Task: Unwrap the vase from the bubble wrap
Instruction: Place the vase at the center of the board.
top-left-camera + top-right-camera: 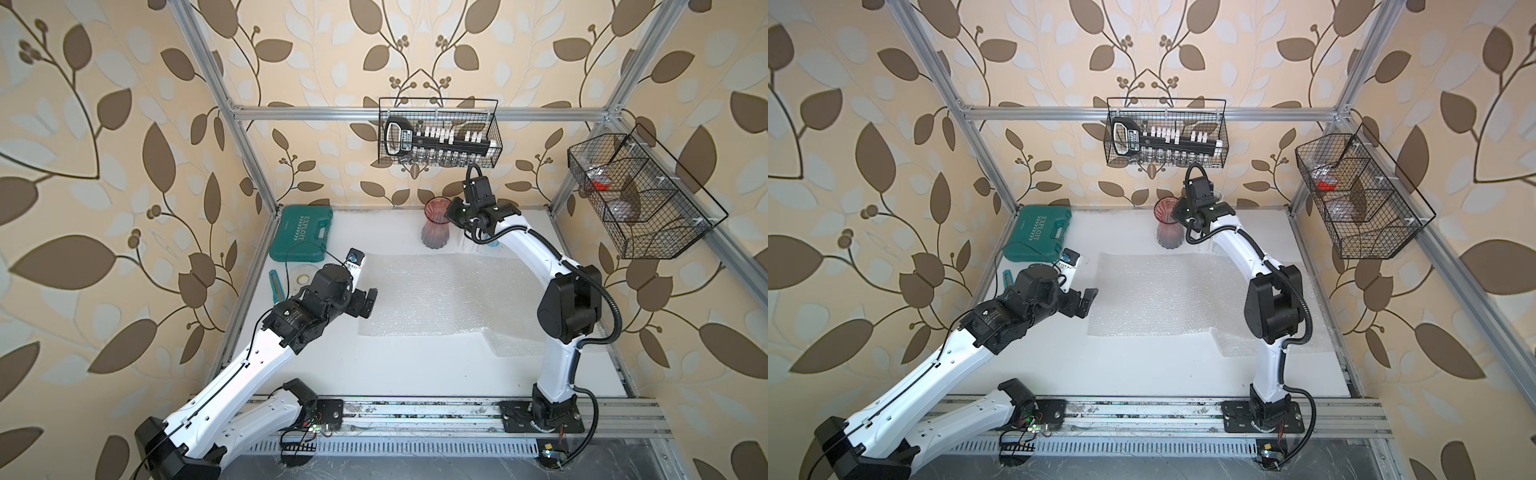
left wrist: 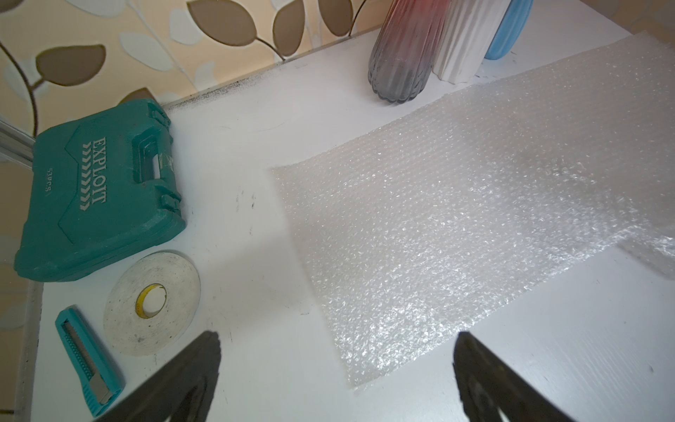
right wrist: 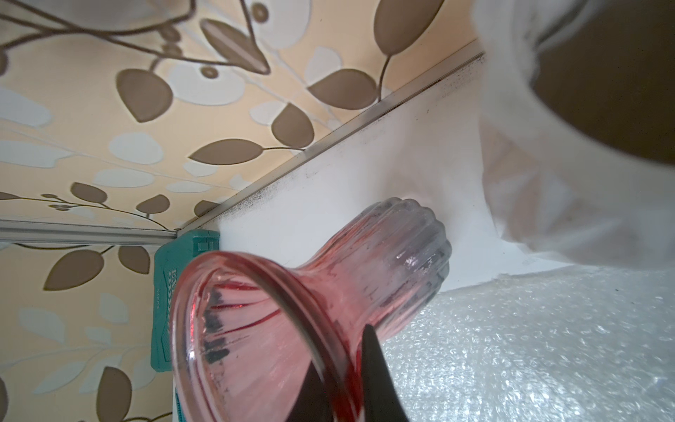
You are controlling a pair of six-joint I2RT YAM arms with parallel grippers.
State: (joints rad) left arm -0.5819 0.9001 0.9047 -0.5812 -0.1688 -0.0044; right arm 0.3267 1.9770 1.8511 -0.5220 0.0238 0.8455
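Fingers [image 2: 190, 376] of our left gripper [image 1: 362, 302] stand spread wide, holding nothing, above the white table [image 1: 395, 374]. Along the left edge we count one closed teal tool case [image 1: 301, 232], one teal box cutter [image 2: 87, 358] and one tape roll [image 2: 151, 301]. Mid-table the bubble wrap [image 1: 436, 295] lies flat, seemingly two overlapping sheets. Behind it we see three vases: pink glass vase [image 2: 405, 54], white vase [image 2: 467, 40], blue vase [image 2: 506, 33]. Our right gripper [image 3: 343, 361] pinches the pink one's rim, one finger inside, one outside; that vase stands upright, just beside the wrap's far edge. Two wire baskets hang: the back basket [image 1: 457, 116] holds one black socket rail [image 1: 440, 139]; the right basket [image 1: 665, 232], three compartments, holds something red in the farthest and something greyish in the middle.
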